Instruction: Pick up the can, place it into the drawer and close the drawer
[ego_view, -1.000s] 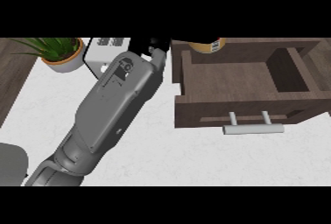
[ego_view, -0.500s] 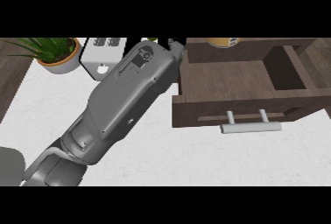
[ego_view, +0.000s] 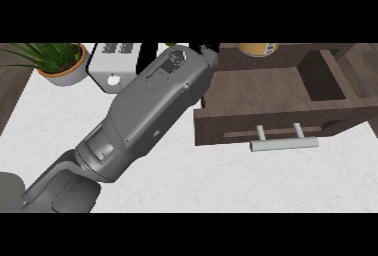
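Can (ego_view: 258, 48) shown at upper edge of frame, in front of back wall of open drawer (ego_view: 251, 90), left hand (ego_view: 201, 48) cropped at top centre, left of can, grip state cannot be told, potted plant (ego_view: 57, 61) at upper left.

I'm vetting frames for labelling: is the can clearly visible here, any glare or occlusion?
Head view: the can is cut off at the upper edge; the forearm hides most of the left robot hand; lighting is flat, no glare on the drawer.
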